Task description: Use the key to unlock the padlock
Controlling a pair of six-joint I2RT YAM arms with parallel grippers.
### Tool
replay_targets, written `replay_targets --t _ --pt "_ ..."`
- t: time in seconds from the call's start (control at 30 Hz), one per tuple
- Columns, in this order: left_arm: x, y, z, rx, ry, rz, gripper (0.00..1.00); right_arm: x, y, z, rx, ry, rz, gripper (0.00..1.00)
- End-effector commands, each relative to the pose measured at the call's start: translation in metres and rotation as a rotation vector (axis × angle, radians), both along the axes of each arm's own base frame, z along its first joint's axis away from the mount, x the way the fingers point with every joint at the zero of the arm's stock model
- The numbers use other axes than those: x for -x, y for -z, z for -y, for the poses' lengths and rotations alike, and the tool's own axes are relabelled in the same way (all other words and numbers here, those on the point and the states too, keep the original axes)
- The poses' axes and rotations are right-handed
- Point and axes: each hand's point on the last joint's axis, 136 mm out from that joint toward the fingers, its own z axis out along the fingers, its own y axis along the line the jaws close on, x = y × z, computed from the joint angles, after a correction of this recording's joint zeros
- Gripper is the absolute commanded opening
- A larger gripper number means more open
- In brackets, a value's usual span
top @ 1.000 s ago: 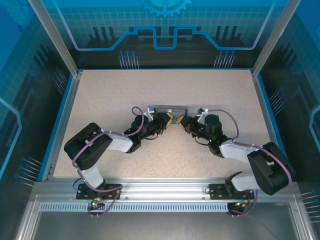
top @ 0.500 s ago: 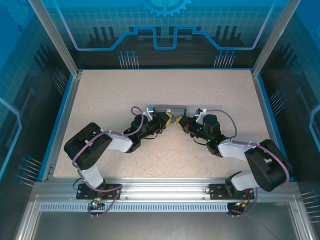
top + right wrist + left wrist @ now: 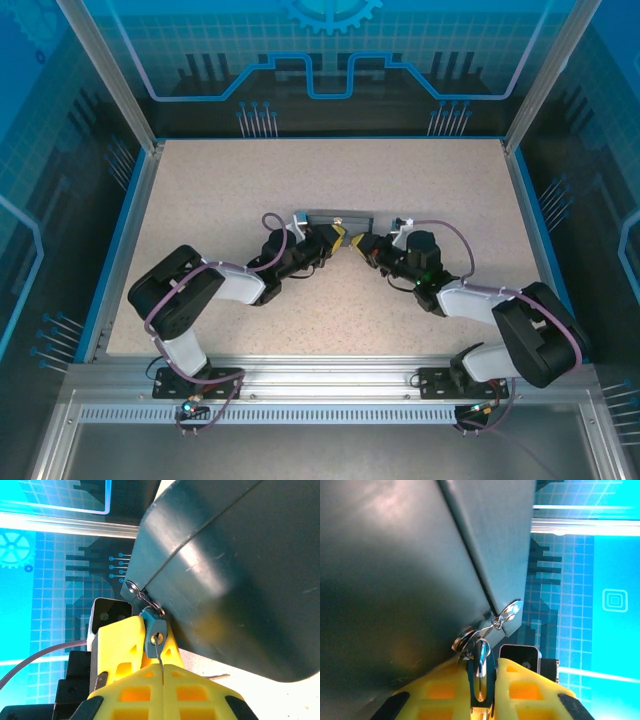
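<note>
The padlock (image 3: pixel 156 638), a small blue-grey body with a silver shackle (image 3: pixel 480 662), hangs by a wire ring from the hasp of a dark grey box (image 3: pixel 336 217). My left gripper (image 3: pixel 481 682) is shut on the padlock, its yellow fingers (image 3: pixel 440 687) clamping both sides. The key (image 3: pixel 160 659), a thin dark blade seen edge-on, runs from the keyhole down into my right gripper (image 3: pixel 162 669), which is shut on it. From above, the left gripper (image 3: pixel 338 238) and the right gripper (image 3: pixel 360 243) meet tip to tip just in front of the box.
The grey box looms close over both wrists and hides the table behind it. A thin pale sliver (image 3: pixel 218 676) lies on the speckled tabletop (image 3: pixel 250 180) under the box. Blue printed walls (image 3: pixel 330 60) and aluminium posts enclose the table.
The right arm has edged slightly left toward the left gripper. The left arm has stayed where it was and both grips are unchanged.
</note>
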Motion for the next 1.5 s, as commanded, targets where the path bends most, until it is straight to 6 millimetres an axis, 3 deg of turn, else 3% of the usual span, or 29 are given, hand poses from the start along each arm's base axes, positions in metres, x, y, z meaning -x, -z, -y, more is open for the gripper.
replay_targets --t 0.0,0.37,0.97,1.47 --pt "-0.001 -0.034 0.006 0.065 0.016 0.083 0.00 0.005 0.000 -0.001 0.005 -0.004 0.012 0.00" --pt "0.002 -0.035 0.006 0.068 0.028 0.083 0.00 -0.001 -0.001 -0.004 -0.001 -0.010 0.013 0.00" --pt "0.003 -0.027 0.007 0.060 0.037 0.069 0.00 -0.007 -0.020 0.003 -0.004 -0.008 0.044 0.00" --pt "0.008 -0.030 0.007 0.077 0.068 0.070 0.00 0.001 -0.014 0.006 -0.002 -0.028 0.047 0.00"
